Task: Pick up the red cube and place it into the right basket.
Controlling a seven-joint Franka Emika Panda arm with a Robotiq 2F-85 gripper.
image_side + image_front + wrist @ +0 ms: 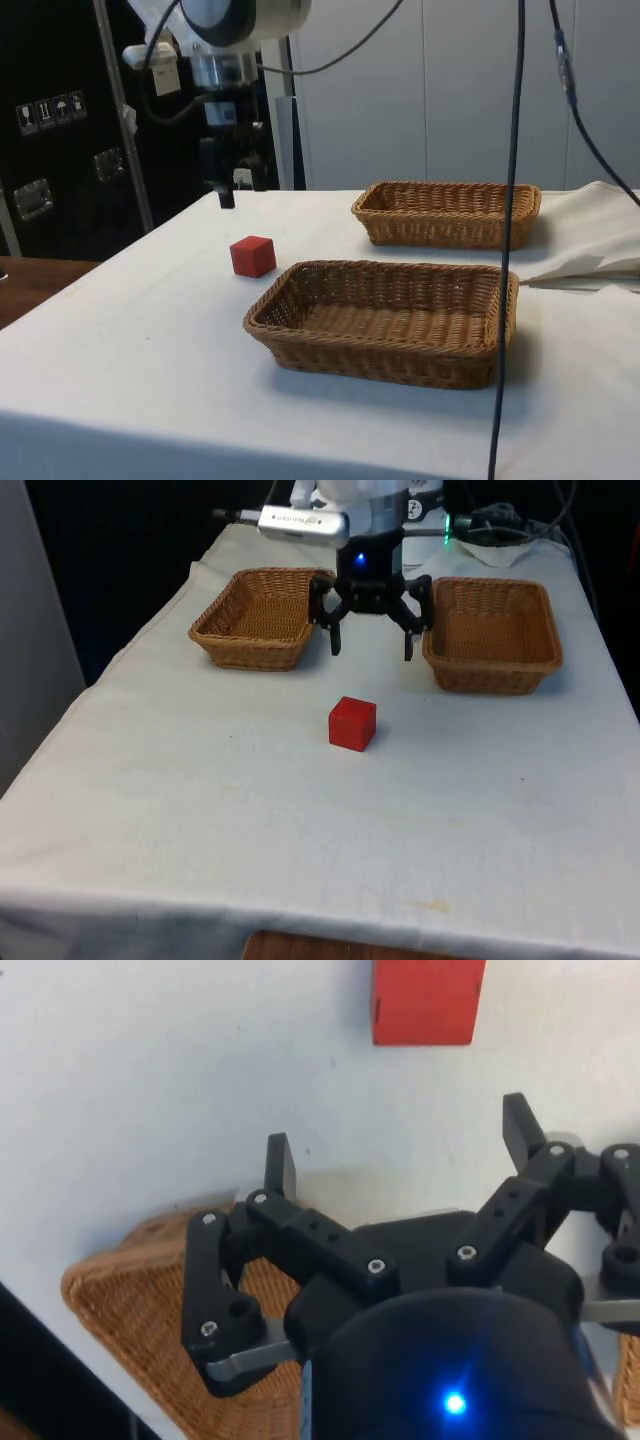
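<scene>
Pincer (370, 645) hangs above the desk (300, 820) with its two black fingers (334, 638) spread wide and nothing between them, the tips pointing down and clear of the cloth. In the front view it sits between the two wicker baskets, at about 12 o'clock from the red cube (352, 723), and well apart from it. The red cube rests on the white cloth, on its own, nothing touching it, near the middle of the desk and nearer the camera than either basket. The left-hand basket (260, 618) lies at roughly 10 o'clock from the cube in the front view, and the right-hand basket (492, 633) at roughly 2 o'clock; both sit flat on the cloth with nothing in them. In the side view the pincer (227, 180) hangs above the middle of the desk (130, 350), with the cube (252, 256) at about 5 o'clock from it, and the nearer basket (385, 320) lies at about 4 o'clock from the cube, the farther basket (447, 212) beyond it at about 2 o'clock. In the wrist view the open pincer (400, 1155) shows both fingers (281, 1166) parted, the cube (428, 1000) ahead of the tips on bare cloth, and a basket's wicker rim (120, 1310) beside the pincer's body.
</scene>
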